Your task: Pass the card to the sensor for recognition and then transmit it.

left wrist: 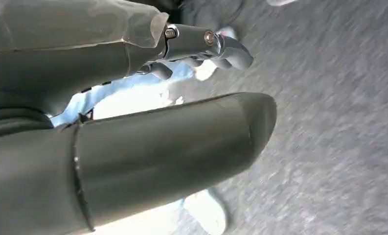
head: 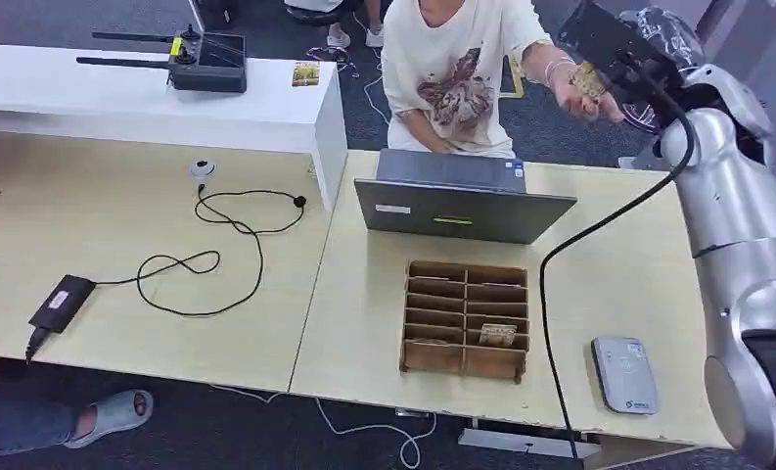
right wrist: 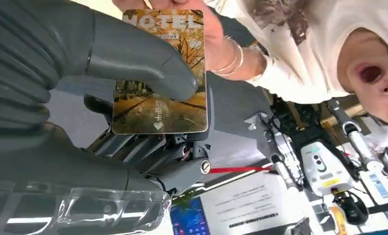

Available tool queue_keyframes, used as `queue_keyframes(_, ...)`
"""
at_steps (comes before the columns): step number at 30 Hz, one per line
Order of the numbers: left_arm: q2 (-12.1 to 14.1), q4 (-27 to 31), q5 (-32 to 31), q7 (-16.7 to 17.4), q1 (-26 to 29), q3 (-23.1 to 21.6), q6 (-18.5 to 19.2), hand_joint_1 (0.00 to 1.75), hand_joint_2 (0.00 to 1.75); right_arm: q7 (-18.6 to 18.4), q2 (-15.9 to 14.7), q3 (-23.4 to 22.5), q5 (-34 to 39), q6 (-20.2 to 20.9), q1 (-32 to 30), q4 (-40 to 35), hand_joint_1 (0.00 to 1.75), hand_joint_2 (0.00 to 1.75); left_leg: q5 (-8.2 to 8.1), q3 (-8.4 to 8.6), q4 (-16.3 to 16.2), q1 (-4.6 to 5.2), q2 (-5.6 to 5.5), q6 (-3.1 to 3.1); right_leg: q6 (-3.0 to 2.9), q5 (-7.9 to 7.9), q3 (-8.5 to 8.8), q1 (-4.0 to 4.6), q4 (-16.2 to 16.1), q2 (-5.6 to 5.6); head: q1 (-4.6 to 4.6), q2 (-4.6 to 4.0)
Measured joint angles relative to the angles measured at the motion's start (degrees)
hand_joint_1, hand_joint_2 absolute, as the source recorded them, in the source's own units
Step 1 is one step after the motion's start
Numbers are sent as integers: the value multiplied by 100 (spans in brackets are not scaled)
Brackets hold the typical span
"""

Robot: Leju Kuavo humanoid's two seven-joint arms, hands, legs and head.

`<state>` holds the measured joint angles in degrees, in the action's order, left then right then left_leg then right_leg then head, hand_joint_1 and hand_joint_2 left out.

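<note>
Across the bench | right hand (right wrist: 133, 98) raised, thumb and fingers clamped on card (right wrist: 160, 93) | person's hand (head: 584, 93) grips its far end, apparently handover | left hand (left wrist: 133, 122) hangs, fingers apart, empty

I seem to stand in an office or robotics lab. Before me runs a pale wooden bench (head: 217, 294) on dark grey carpet (head: 560, 117), carrying a laptop (head: 462, 206), a wooden divided card box (head: 465, 318), a grey card reader (head: 624, 374) and a black power adapter (head: 61, 302) with looped cable. A white shelf (head: 168, 103) bears a router with antennas (head: 193, 61). My right wrist view shows cluttered electronic equipment (right wrist: 324, 166) and a printed board (right wrist: 250, 205).
</note>
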<state>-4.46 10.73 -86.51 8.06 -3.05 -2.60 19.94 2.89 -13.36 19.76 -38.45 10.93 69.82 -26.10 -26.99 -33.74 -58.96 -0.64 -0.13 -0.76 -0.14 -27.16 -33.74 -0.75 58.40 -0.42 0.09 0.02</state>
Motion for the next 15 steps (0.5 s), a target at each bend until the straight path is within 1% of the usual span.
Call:
queue_keyframes(4,-66,-2,15,18,161,0,10,0,0,-147,157,74,-79,-4,181,197,175,175,-1,-6,0,1,1,0,0,0,-7,-1,-4,1,0,0)
queue_keyframes(5,-81,-2,15,18,161,0,33,0,0,-151,199,85,-83,-4,211,232,126,175,-1,-5,0,1,3,0,0,0,-8,-1,-4,3,0,-2)
queue_keyframes(6,-85,-2,17,18,160,0,52,0,0,-151,232,103,-89,-6,237,273,84,175,-1,-5,0,1,5,0,0,1,-7,-1,-4,4,-2,0)
queue_keyframes(7,-88,-2,17,15,160,0,76,0,0,-151,260,124,-101,-11,255,313,9,175,-1,-3,0,1,5,0,0,1,-8,-1,-4,4,0,-2)
queue_keyframes(8,-94,-2,15,15,161,0,94,0,0,-151,269,138,-111,-26,268,335,3,175,0,-3,-1,0,5,0,0,2,-7,0,-4,4,0,-2)
queue_keyframes(9,-94,-2,13,13,164,0,105,0,0,-151,280,158,-114,-50,276,365,3,175,0,-3,-1,0,4,0,0,2,-7,0,-4,3,0,-2)
queue_keyframes(10,-94,-2,13,7,165,0,109,0,0,-149,296,171,-116,-72,277,385,0,175,1,-2,-1,-1,3,0,0,2,-7,1,-3,2,-2,-2)
queue_keyframes(15,-101,-2,11,-33,170,0,146,0,0,-81,311,184,-92,-190,273,455,0,175,1,-3,-1,0,1,-1,-1,3,-8,0,-1,1,0,-2)
